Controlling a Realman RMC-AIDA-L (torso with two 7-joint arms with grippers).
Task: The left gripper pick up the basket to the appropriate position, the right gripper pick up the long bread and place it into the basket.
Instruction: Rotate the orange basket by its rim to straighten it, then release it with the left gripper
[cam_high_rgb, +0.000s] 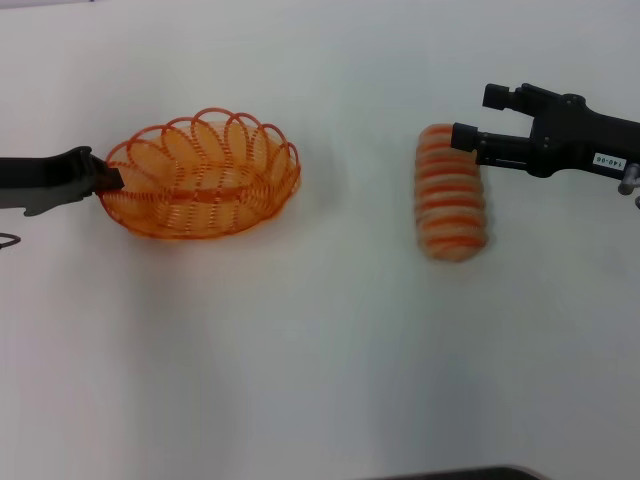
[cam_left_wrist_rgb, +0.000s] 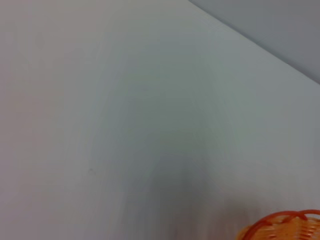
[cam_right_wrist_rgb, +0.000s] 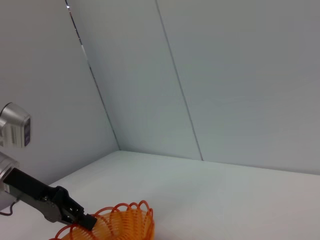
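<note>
- Two hands at work over a white worktop; basket to the robot's left, long bread to its right, well apart.
- Left hand: reaches in from the left edge of the head view, tips at the left end of the basket, on its looped rim. Right wrist view shows the same hand with its tip closed on the orange rim wire of the basket.
- Basket: orange wire, oval, long axis running left to right in the head view, nothing inside. Cannot tell whether it rests on the worktop or is lifted clear. Left wrist view shows only a sliver of its rim.
- Right hand: comes in from the right edge, white label on its body, fingers spread apart. Lower finger overlaps the upper right end of the long bread; upper finger stands clear above it. Not closed on the loaf.
- Long bread: tan with orange crosswise stripes, long axis running away from the robot, near the right hand. Its outline is blurred; contact with the worktop cannot be told.
</note>
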